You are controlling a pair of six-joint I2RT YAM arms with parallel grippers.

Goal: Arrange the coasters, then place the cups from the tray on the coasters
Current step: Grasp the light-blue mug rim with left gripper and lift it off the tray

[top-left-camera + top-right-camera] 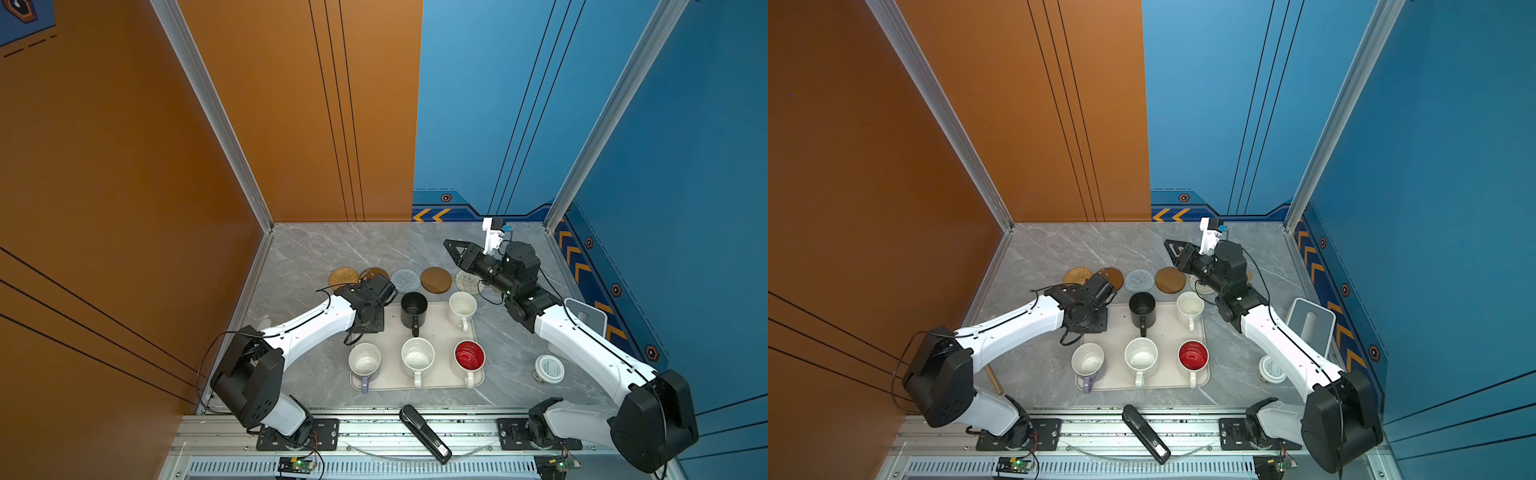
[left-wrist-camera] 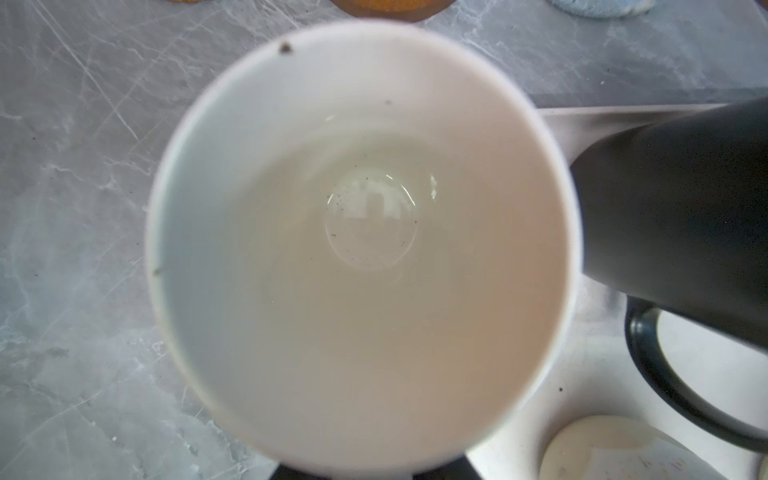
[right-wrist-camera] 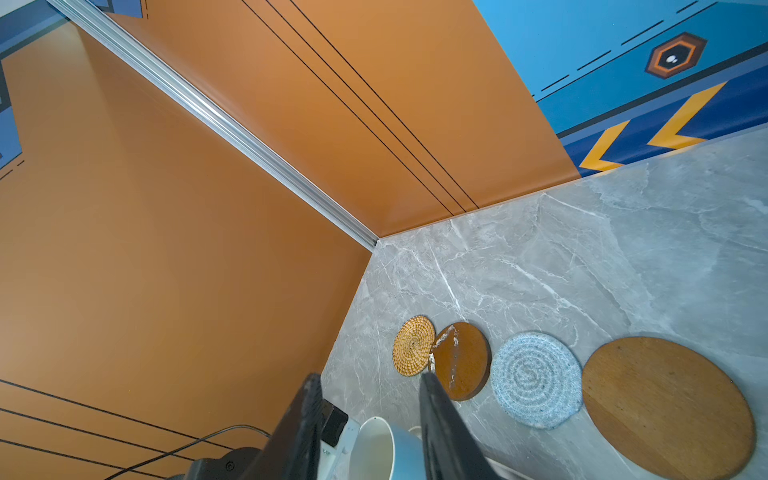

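light blue cup (image 2: 361,249) sitting at tray (image 1: 438,328) corner under left fingers (image 2: 299,473), grip impossible to tell; right fingers (image 3: 436,415) hanging released near coasters (image 3: 536,378).

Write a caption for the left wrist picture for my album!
Peeking down into an empty white-inside cup, a black mug beside it on the tray, grey table behind.
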